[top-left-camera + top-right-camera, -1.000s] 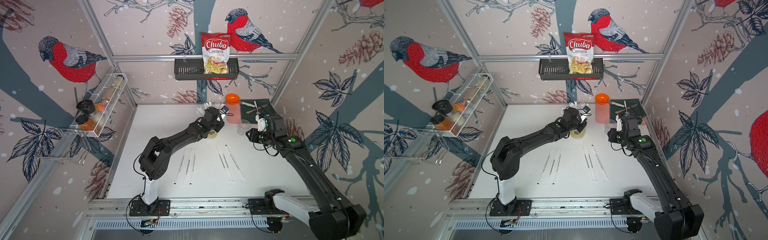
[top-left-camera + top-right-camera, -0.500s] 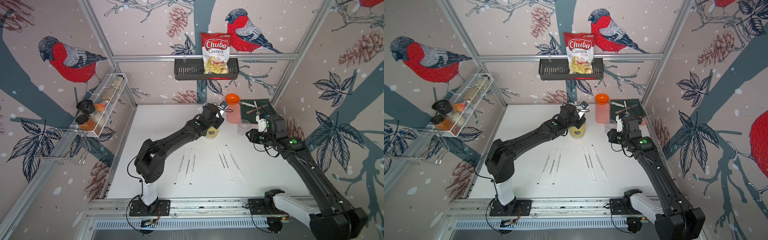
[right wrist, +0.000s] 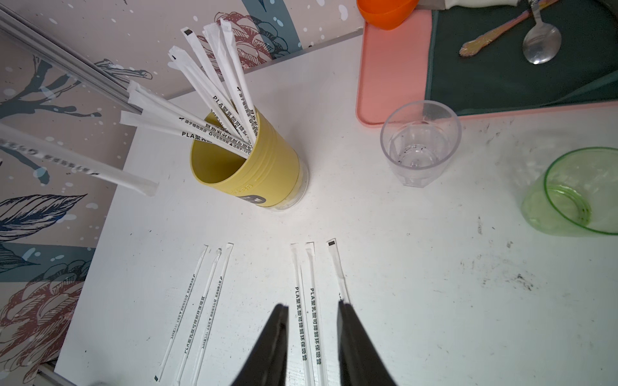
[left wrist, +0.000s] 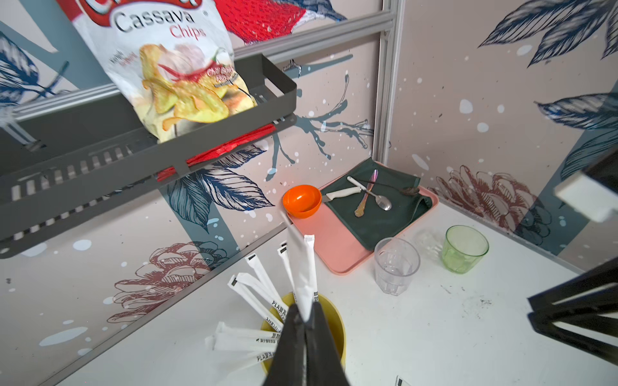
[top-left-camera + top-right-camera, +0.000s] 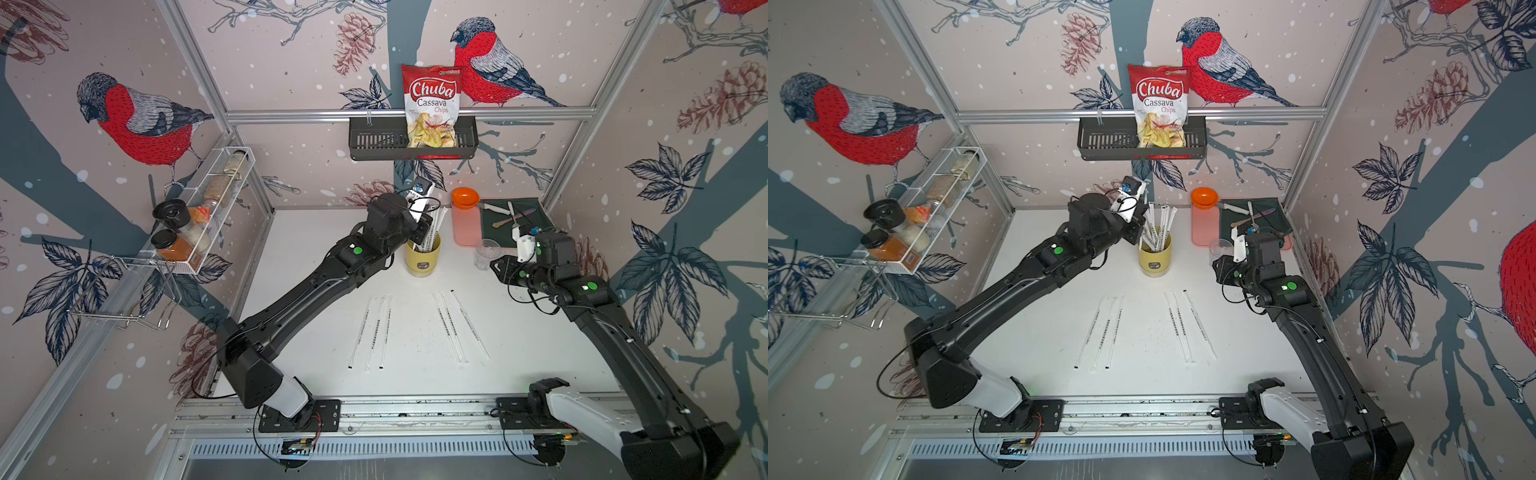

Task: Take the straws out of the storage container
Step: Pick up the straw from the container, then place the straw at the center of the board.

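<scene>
Two black fingers (image 4: 291,341) of the left gripper (image 4: 303,322) are clamped shut on a single straw (image 4: 305,267), pinching it high above the cup (image 3: 267,167), with most of its papered length standing up past the tips. That view does not show whether its lower end is clear of the cup. In the right wrist view a blurred straw (image 3: 83,163) hangs beside the cup with its end outside the rim, and I judge it to be the same one. Several more straws (image 3: 214,97) fan out of the cup, leaning on its far rim. A left set (image 5: 376,328) and a right set (image 5: 451,324), three straws each, lie flat on the table (image 5: 519,353) in front of the cup. The right gripper (image 3: 312,307) hovers over the right set, jaws apart and empty. These straws look very light, thin and only mildly stiff, in smooth paper that could slide or crumple. A firm, narrow pinch on the exposed upper part seems best, above the rim and on one straw apart from its neighbours, drawn along the straw's own line. The cup looks light too, so a dragging straw could tip it.
</scene>
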`<state>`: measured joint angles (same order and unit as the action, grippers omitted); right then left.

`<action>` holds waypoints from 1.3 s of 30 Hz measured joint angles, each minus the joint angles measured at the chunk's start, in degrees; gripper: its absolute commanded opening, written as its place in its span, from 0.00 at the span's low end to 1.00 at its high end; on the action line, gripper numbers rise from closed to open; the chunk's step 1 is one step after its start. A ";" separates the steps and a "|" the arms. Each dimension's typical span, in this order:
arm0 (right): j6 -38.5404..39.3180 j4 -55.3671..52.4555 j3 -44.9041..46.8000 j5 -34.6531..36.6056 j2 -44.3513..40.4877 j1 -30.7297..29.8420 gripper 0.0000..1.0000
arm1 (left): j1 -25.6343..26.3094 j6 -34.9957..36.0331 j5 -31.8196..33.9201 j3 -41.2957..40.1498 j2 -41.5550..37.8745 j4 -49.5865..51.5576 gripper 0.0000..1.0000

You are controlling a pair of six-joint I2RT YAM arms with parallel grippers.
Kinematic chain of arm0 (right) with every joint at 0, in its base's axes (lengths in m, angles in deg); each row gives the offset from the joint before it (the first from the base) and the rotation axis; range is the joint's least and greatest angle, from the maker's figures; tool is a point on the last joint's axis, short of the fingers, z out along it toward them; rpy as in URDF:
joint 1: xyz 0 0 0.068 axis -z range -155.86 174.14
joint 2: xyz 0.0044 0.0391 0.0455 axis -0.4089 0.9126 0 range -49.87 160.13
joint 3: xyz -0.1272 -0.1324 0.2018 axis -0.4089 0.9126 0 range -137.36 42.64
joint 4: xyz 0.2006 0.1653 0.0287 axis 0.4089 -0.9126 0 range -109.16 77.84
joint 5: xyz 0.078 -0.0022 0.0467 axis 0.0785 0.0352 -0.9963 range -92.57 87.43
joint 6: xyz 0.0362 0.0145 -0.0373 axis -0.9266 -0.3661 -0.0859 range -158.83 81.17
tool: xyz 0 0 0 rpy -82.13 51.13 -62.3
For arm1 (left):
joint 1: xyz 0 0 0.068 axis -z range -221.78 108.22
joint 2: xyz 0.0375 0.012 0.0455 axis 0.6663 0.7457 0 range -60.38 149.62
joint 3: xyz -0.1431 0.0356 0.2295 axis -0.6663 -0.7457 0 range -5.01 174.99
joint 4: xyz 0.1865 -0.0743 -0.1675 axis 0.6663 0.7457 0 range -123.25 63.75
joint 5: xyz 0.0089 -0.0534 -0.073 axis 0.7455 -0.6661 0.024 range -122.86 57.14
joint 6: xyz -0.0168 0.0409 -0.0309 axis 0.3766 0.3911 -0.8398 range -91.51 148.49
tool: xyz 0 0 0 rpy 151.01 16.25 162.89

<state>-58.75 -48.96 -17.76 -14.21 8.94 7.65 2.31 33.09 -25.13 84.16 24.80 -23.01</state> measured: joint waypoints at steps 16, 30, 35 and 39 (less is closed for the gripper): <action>-1.22 5.42 2.29 -2.99 1.70 -3.87 0.29 | -7.74 -18.16 -3.17 -14.36 -11.34 34.21 0.01; -2.91 8.07 6.34 -3.72 0.92 -7.04 0.29 | -19.34 -16.55 -9.14 -23.45 7.48 35.15 0.04; -2.91 8.44 6.43 -3.74 0.98 -7.08 0.29 | -19.61 -15.17 -9.57 -23.34 11.10 34.62 0.07; -2.91 9.07 6.54 -3.76 1.36 -7.08 0.29 | -19.65 -14.69 -9.66 -23.34 13.38 33.75 0.07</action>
<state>-61.66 -39.89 -11.23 -17.97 10.29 0.57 -17.34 18.41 -34.79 60.82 38.18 10.74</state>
